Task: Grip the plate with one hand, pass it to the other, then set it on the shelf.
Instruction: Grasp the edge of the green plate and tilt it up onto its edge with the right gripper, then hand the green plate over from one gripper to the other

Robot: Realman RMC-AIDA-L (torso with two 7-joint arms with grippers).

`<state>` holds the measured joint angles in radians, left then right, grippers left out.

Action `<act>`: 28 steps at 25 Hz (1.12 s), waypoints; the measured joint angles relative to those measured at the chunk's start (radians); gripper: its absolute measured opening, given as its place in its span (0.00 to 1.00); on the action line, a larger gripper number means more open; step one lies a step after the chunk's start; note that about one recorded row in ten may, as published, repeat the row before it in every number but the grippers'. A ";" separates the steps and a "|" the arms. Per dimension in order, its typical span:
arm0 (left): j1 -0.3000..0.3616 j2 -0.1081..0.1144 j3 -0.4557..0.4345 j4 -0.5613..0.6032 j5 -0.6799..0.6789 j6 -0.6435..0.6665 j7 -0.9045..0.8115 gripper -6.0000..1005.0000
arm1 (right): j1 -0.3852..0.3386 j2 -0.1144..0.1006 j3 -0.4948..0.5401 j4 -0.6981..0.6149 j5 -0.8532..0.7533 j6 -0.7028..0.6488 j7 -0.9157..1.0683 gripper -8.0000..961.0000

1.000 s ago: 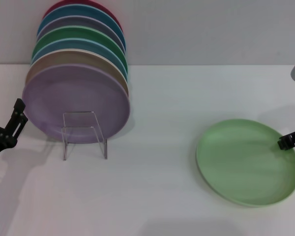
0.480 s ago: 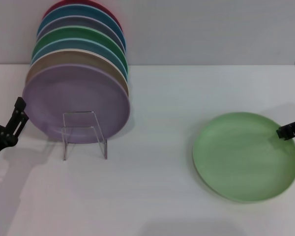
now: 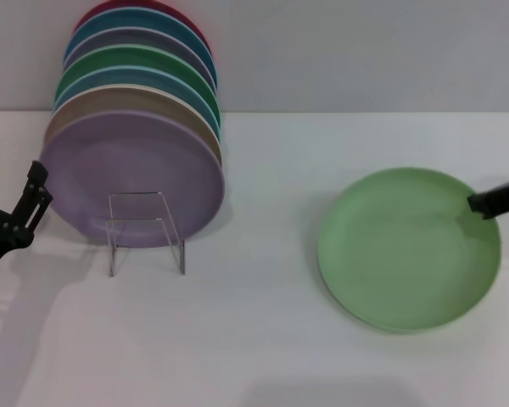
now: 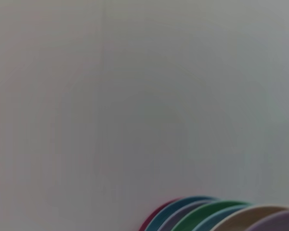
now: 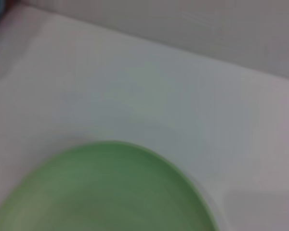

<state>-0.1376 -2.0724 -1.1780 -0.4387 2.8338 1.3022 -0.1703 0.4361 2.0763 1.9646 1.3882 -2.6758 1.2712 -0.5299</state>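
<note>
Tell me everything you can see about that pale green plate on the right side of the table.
The round, shallow, matte light-green plate is plain, with no pattern and a slightly raised rim. It looks like smooth plastic or ceramic. It sits over the white table, well to the right of the metal wire rack and its row of upright coloured plates. The right black pincer gripper meets its far right rim, and that side looks a little raised. The fingers pinch the rim. Nothing lies on the plate.

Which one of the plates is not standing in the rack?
The light-green plate, apart at the right claw; the others stand on edge in the rack.
</note>
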 joint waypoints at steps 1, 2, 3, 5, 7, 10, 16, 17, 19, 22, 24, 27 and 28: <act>0.000 0.000 0.003 0.000 0.001 0.011 0.000 0.79 | -0.018 0.000 0.001 0.025 0.049 -0.019 -0.019 0.03; 0.001 0.000 0.006 0.000 0.001 0.022 0.000 0.79 | -0.018 0.000 0.001 0.025 0.049 -0.019 -0.019 0.03; 0.002 0.000 0.009 -0.002 0.000 0.034 0.000 0.79 | -0.031 0.000 0.001 0.043 0.077 -0.030 -0.030 0.03; 0.006 0.000 0.010 -0.006 0.000 0.064 -0.005 0.79 | -0.067 0.000 0.002 0.093 0.146 -0.056 -0.070 0.03; 0.010 0.001 0.015 -0.012 0.002 0.099 -0.028 0.79 | -0.110 0.000 0.004 0.139 0.232 -0.087 -0.132 0.03; 0.008 0.010 0.024 -0.033 0.023 0.111 -0.101 0.79 | -0.165 0.001 0.009 0.166 0.371 -0.144 -0.239 0.03; -0.017 0.078 0.119 -0.163 0.057 0.004 -0.161 0.79 | -0.236 0.005 0.042 0.129 0.590 -0.231 -0.517 0.03; -0.013 0.103 0.144 -0.227 0.057 -0.047 -0.160 0.79 | -0.236 0.005 0.042 0.129 0.590 -0.231 -0.517 0.03; 0.004 0.139 0.172 -0.354 0.058 -0.154 -0.142 0.79 | -0.239 0.006 0.054 0.115 0.617 -0.237 -0.563 0.03; 0.025 0.211 0.209 -0.580 0.058 -0.378 -0.097 0.79 | -0.244 0.008 0.057 0.098 0.651 -0.247 -0.642 0.03; 0.022 0.275 0.234 -0.761 0.058 -0.588 -0.090 0.79 | -0.249 0.008 0.057 0.085 0.686 -0.254 -0.694 0.03; -0.009 0.360 0.261 -1.007 0.058 -0.874 -0.092 0.79 | -0.251 0.007 0.059 0.075 0.709 -0.261 -0.720 0.03; -0.026 0.378 0.266 -1.084 0.058 -0.985 -0.090 0.79 | -0.250 0.007 0.060 0.074 0.713 -0.261 -0.729 0.03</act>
<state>-0.1633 -1.6939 -0.9120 -1.5232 2.8913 0.3170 -0.2599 0.1857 2.0835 2.0241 1.4619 -1.9625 1.0102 -1.2591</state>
